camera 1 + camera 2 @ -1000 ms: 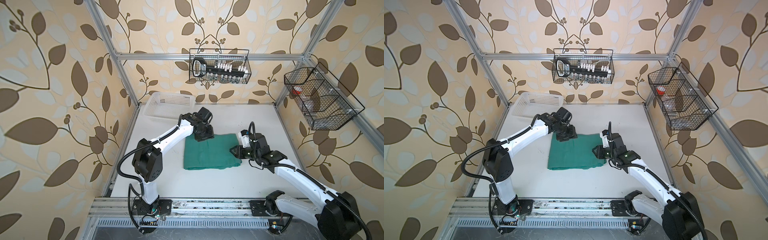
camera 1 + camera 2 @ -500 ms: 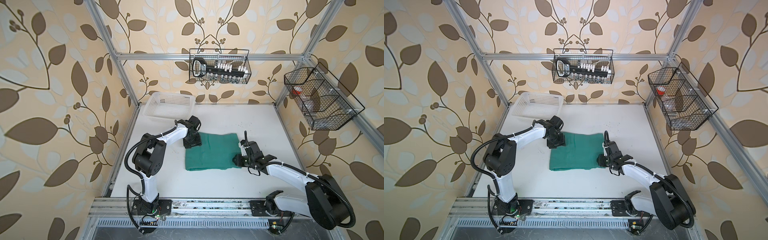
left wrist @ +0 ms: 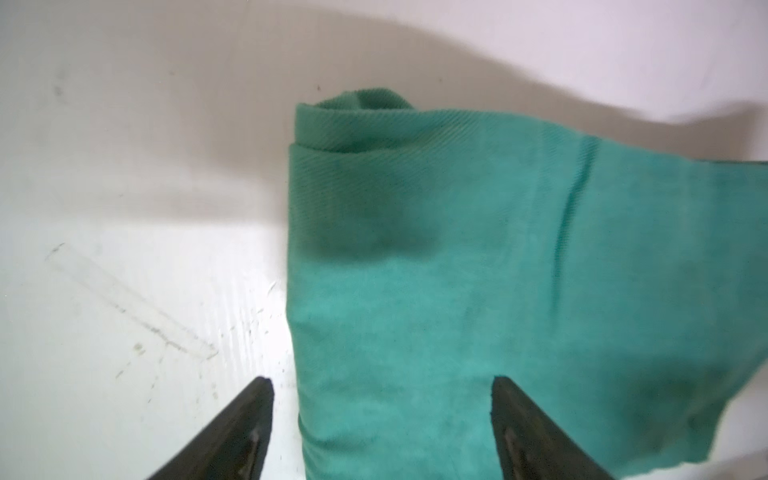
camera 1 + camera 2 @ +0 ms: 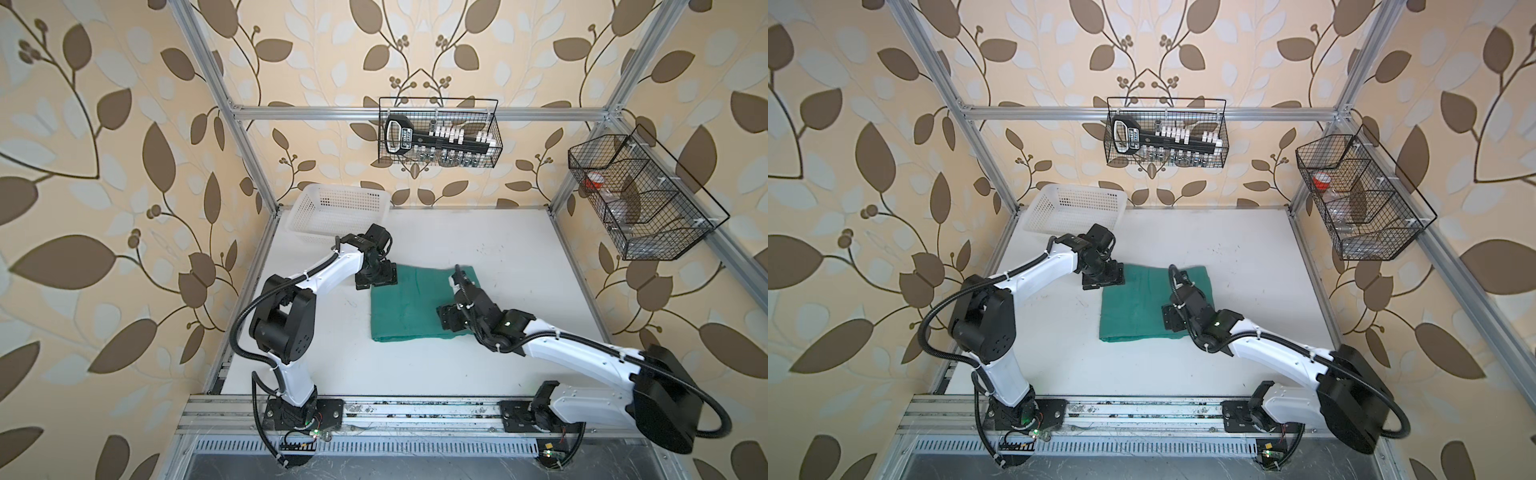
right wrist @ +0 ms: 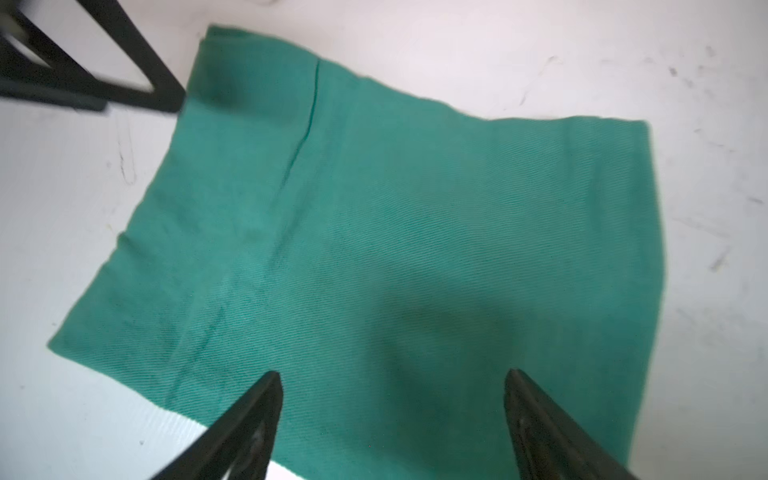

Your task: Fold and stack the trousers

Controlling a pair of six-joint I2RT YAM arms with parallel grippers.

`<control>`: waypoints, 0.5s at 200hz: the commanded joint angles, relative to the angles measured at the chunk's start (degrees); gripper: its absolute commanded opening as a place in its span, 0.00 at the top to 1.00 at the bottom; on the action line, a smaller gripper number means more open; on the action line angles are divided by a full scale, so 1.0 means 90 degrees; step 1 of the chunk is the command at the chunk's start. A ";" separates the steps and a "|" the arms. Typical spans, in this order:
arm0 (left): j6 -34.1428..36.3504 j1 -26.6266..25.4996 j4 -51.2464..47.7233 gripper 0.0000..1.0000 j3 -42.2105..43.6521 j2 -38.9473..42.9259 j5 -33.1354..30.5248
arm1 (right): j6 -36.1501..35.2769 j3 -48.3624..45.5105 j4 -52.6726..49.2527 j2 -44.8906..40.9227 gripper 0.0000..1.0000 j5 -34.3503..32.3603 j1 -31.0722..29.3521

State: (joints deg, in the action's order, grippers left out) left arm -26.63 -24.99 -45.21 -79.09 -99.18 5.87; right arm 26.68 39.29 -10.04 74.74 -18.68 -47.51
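- We see a white desk, scuffed with small dark marks.
- Folded green trousers lie flat near its middle, in a rough rectangle.
- A white basket sits at its far left corner, apart from the trousers.

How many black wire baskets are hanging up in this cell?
2. The back wire basket hangs at the rear, near the middle; the side wire basket hangs on the right. Nothing in either top view looks able to hide another.
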 commanded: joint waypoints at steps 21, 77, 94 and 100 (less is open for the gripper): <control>0.0595 0.0239 -0.0286 0.01 0.0413 0.1315 -0.0295 | 0.0607 0.0598 0.1182 0.1639 0.10 -0.0452 -0.0501; 0.0694 0.0762 -0.0359 0.01 0.1127 0.2095 -0.0111 | 0.1025 0.1836 0.0239 0.3393 0.07 -0.0332 0.0345; 0.0756 0.0932 -0.0319 0.01 0.1236 0.2133 0.0018 | 0.1023 0.2068 0.0071 0.3554 0.07 -0.0257 0.0665; 0.0781 0.0973 -0.0309 0.01 0.1239 0.2132 0.0045 | 0.1013 0.2194 -0.0046 0.3637 0.07 -0.0297 0.0754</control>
State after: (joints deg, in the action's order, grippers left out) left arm -21.69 -17.93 -47.33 -68.45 -82.83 4.51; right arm 33.95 56.34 -4.62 104.36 -20.67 -44.53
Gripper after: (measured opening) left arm 0.988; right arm 0.927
